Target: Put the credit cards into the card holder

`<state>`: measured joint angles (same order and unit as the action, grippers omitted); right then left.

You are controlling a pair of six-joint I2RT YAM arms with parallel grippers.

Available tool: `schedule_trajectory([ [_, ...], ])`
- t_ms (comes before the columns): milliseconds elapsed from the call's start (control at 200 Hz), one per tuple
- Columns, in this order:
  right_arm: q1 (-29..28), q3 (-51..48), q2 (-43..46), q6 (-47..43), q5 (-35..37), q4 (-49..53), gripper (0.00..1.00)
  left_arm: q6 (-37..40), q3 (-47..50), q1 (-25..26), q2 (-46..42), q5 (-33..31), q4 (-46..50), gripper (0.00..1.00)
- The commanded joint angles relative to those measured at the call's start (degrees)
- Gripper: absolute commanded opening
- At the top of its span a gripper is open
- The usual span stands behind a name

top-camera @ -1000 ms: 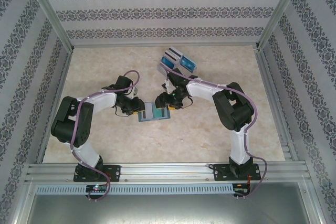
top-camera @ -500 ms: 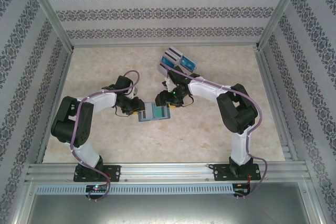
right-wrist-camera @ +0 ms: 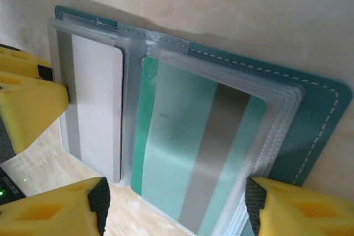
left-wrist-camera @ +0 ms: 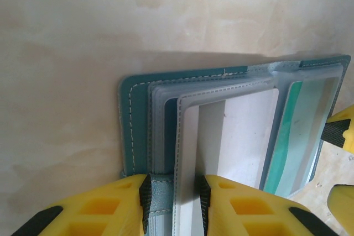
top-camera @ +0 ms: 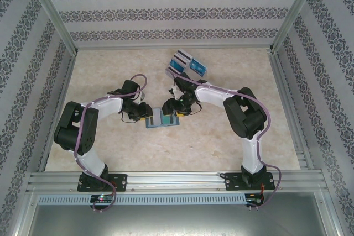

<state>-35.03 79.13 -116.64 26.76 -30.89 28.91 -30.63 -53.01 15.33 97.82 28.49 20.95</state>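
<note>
— Near the middle of the counter (top-camera: 110,70), is that the card holder (top-camera: 159,120)?

— Yes. It lies opened out, inner faces up.

— Where's the left hand (left-wrist-camera: 174,194)?

— At the holder's nine o'clock edge. Its yellow fingers are pinched close on that edge, with a strip of the teal cover and a pale pocket leaf caught between the pads. The rest of the holder stretches away from it toward three o'clock.

— And the right hand (right-wrist-camera: 176,194)?

— It comes in from about two o'clock and hangs over the holder's three o'clock half. Its jaws stand wide, one finger on either side of a teal card (right-wrist-camera: 182,136) with a grey stripe.

— Gripping it?

— I can't tell. One finger seems to meet the card's edge, but on the other side I see a sliver of gap.

— Where exactly is that card?

— On the three o'clock half, lying over the stack of clear pockets, inside the outline of the teal cover. I can't tell whether it sits inside a pocket.

— Anything in the other half?

— A white card (right-wrist-camera: 99,98) with a grey stripe, behind clear plastic, just beside the left hand's fingers.

— The others?

— Some loose cards (top-camera: 187,63) lie together near the far edge, around one o'clock from the holder and apart from both hands.
</note>
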Motion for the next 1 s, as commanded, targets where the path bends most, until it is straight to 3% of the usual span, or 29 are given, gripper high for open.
schedule_trajectory([
  [0,-0.7,0.9,-1.7,-0.7,1.8,1.1,0.68,-0.4,1.6,0.5,0.8,-0.2,-0.6,0.33],
  [170,-1.6,2.2,-2.0,-1.2,3.7,2.6,0.68,-0.8,1.9,0.5,0.9,0.0,-1.3,0.33],
  [530,-3.5,3.8,-3.6,4.9,-3.3,-5.6,0.69,-1.0,1.6,0.6,0.9,0.1,-1.3,0.33],
  [994,-3.8,2.6,1.0,9.8,-8.4,-12.9,0.68,-1.0,1.2,0.6,1.1,0.2,-1.4,0.33],
])
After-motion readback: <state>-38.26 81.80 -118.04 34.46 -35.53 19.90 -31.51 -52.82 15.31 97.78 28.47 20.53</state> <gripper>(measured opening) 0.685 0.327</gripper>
